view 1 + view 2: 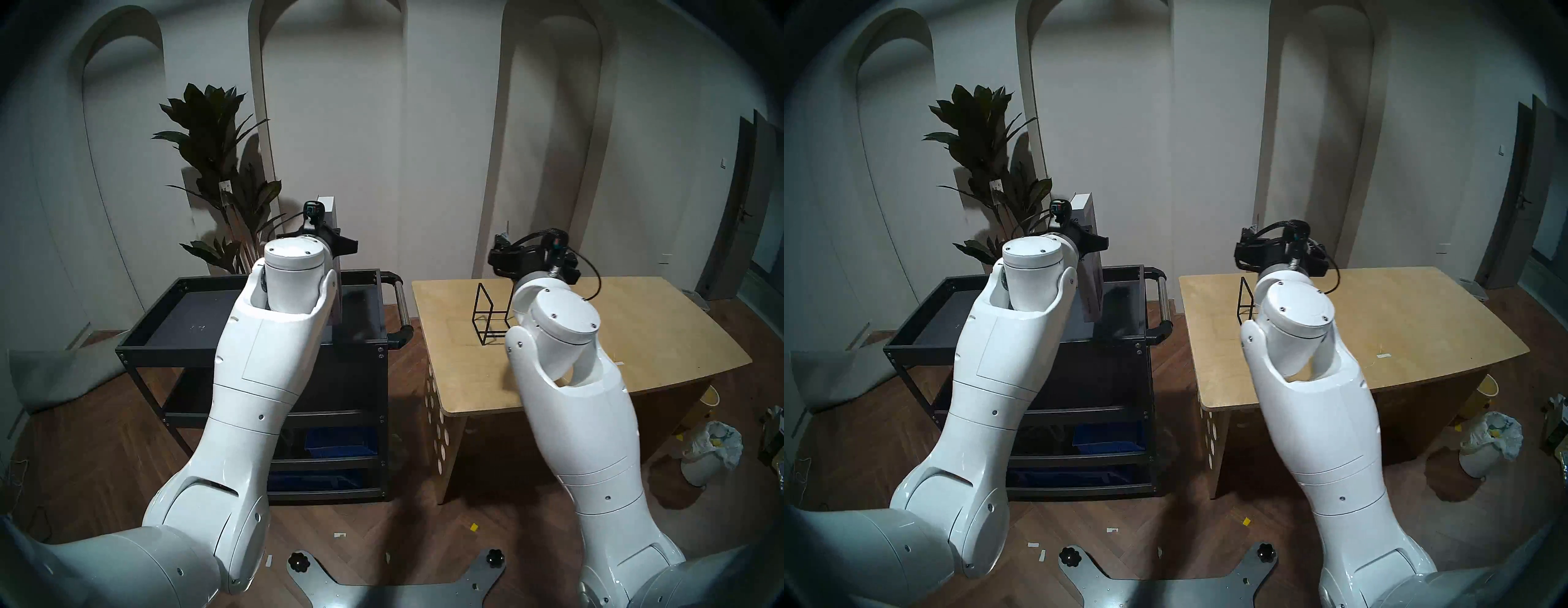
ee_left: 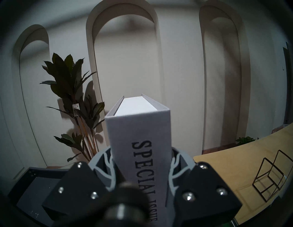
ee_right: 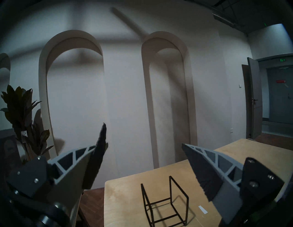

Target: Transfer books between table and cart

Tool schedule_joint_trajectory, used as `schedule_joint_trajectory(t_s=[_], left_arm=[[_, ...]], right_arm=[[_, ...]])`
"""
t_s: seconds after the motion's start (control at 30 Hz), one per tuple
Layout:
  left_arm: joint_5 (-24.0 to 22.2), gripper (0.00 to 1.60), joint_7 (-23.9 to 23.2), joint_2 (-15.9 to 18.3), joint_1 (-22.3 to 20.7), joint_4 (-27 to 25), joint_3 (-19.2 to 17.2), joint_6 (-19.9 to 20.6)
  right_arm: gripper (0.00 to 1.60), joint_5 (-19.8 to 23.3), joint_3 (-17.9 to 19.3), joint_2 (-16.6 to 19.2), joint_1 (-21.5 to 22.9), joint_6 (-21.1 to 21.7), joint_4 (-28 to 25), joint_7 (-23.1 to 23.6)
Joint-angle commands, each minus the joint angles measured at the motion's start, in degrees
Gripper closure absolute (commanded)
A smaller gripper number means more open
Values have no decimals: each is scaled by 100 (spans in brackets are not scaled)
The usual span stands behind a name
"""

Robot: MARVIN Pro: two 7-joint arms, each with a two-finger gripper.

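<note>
- Grey-spined thick book [image 2: 139,134] stands upright, clamped in the left gripper [image 2: 141,171] above the black metal cart [image 1: 178,339].
- Right gripper [image 3: 144,158] is wide open and empty, above the light plywood table [image 1: 636,339].

Book [image 2: 139,142] spine lettering cut off low; left arm [image 1: 271,339] hides its lower half.

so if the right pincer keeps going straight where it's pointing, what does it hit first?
Probably nothing near: the right pincer, open and empty, points over the table toward the arched wall. The wire rack sits below that line. Depth is unclear, so the wall is my best guess.
</note>
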Motion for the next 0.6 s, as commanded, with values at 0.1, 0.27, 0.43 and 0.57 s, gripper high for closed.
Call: schedule_joint_trajectory(t_s=[0.1,0.27,0.43,0.57], left_arm=[[289,160,307,-27,100,3,170,-884],[313,160,377,-29,120,239,207,-1311],[338,160,382,6,61,503,250,-1624],[275,160,323,11,25,599,231,-1585]], right_arm=[[0,945,1069,233,-140,40,-81,570],[0,1589,1485,303,-212,14,92,1112],[0,2038,1638,363,-141,64,347,1598],[0,2076,1558,385,-48,94,459,1673]])
